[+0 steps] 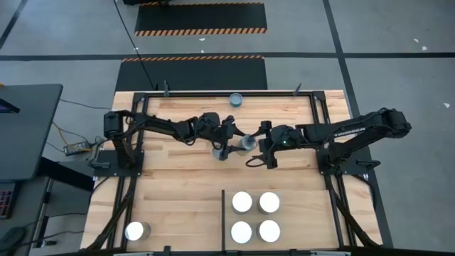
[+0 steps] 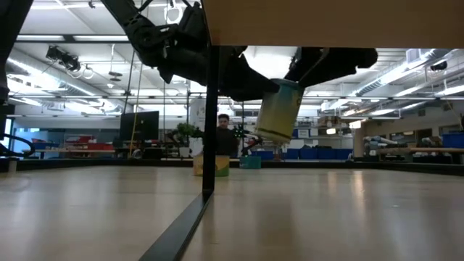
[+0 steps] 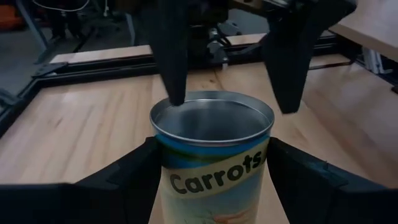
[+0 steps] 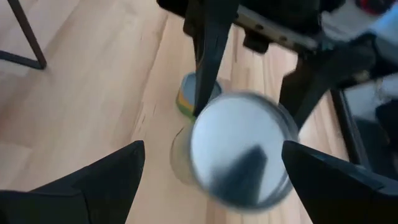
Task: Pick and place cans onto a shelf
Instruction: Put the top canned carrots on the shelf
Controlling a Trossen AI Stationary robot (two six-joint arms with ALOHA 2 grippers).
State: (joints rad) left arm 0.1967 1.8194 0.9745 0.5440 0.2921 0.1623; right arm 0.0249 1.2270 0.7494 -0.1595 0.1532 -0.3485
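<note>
A "Carrots" can with a dull grey top and a blue and yellow-green side is held in the air by my left gripper, which is shut on it over the middle of the table. My right gripper is open. Its fingers stand on either side of the can's top end, and I cannot tell whether one touches the rim. Another can stands on the table just below. Several silver-topped cans stand upright on the shelf board at the near right. My left gripper pinches the can's round side between its two fingers, below the top rim. The fingers come slanting down from the table's left. The can hangs lifted clear of the table and tilted, its top leaning toward my right gripper.
One can stands at the table's far edge and one at the near left corner. A black divider bar stands left of the shelf cans. Black frame bars edge the table. A person stands in the room beyond.
</note>
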